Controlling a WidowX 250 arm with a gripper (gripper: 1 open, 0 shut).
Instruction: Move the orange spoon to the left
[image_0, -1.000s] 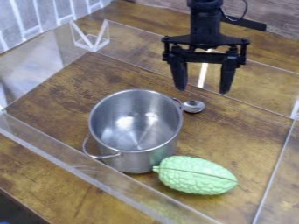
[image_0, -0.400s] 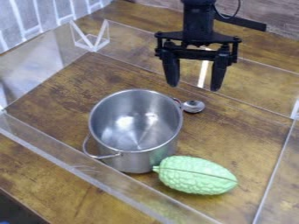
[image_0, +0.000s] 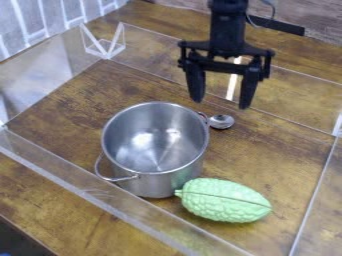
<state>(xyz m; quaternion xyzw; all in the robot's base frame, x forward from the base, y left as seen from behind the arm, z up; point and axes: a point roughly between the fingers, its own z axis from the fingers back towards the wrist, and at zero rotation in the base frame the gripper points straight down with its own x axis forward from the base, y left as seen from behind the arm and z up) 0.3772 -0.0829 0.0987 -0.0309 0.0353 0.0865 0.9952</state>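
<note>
The steel pot (image_0: 154, 150) stands at the centre-left of the table (image_0: 67, 110), its loop handle out to the left. Just beside its upper right rim lies the orange spoon (image_0: 219, 121), its grey bowl showing and the handle mostly hidden near the pot's rim. Below, right of the pot, the bumpy green vegetable (image_0: 223, 201) lies close by. Above the spoon, the fingers (image_0: 223, 92) hang wide apart, holding nothing and apart from the spoon. Compared with the earliest frame, they sit slightly further left; pot, spoon and vegetable are unchanged.
</note>
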